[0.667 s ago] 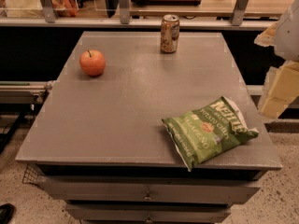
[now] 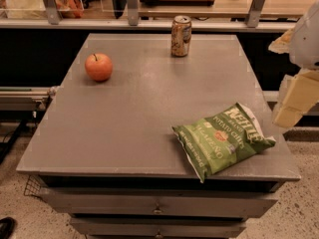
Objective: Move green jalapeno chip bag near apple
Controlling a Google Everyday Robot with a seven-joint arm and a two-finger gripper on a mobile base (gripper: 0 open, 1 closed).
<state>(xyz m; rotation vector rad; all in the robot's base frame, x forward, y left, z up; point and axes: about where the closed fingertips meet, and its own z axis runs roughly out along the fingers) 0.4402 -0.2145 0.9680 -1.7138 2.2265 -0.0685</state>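
Observation:
The green jalapeno chip bag (image 2: 222,139) lies flat near the front right corner of the grey table (image 2: 134,113), slightly overhanging the front edge. The red-orange apple (image 2: 98,66) sits at the table's back left. The gripper (image 2: 294,101) shows as cream-coloured parts at the right edge of the camera view, off the table's right side, above and to the right of the bag, touching nothing.
A brown-and-white drink can (image 2: 181,36) stands upright at the back middle of the table. A counter with metal posts (image 2: 132,4) runs behind. Drawers (image 2: 157,208) sit under the tabletop.
The arm at the right edge has shifted slightly. The bag, apple and can have not moved.

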